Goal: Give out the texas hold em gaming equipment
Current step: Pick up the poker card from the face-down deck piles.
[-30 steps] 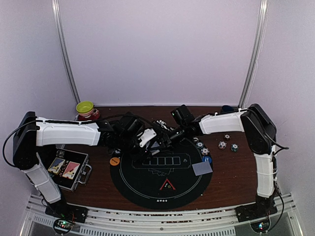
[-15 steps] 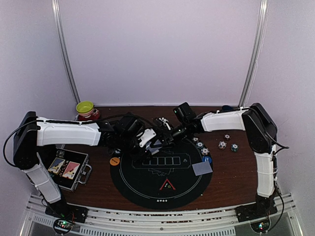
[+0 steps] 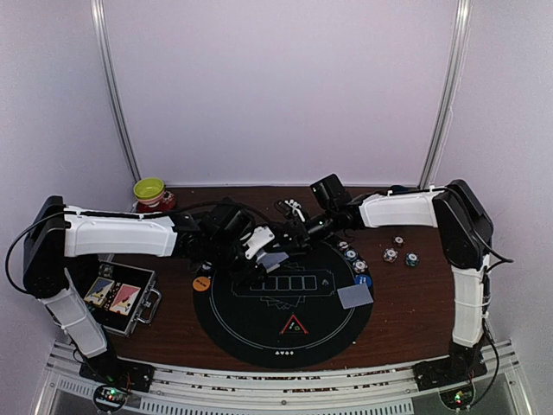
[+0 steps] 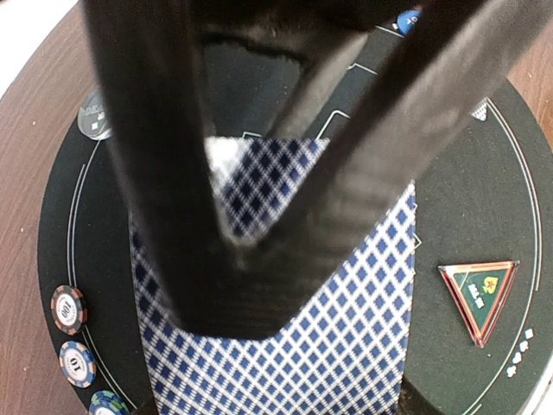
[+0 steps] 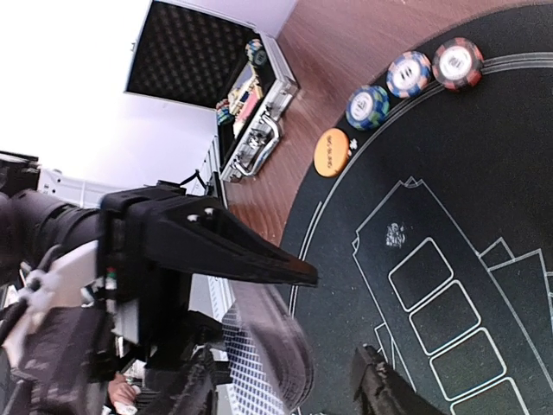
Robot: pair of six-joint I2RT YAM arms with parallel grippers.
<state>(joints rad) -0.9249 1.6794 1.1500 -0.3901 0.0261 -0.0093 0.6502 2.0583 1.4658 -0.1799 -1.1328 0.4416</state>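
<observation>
Pulled back toward two o'clock, the right gripper (image 3: 292,232) stands wide apart; the left gripper (image 4: 246,290) pinches the cards (image 4: 346,333) above the mat's (image 3: 242,316) eleven o'clock edge.

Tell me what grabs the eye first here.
Over the far side of the round black mat, the left gripper clamps blue-checked cards, with the right gripper open beside them. A red triangle marker sits on the mat's near side.

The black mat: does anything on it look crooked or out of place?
One grey-backed card lies tilted near the right edge of the mat, outside the row of outlined card boxes, which are bare. Nothing else on it stands out.
</observation>
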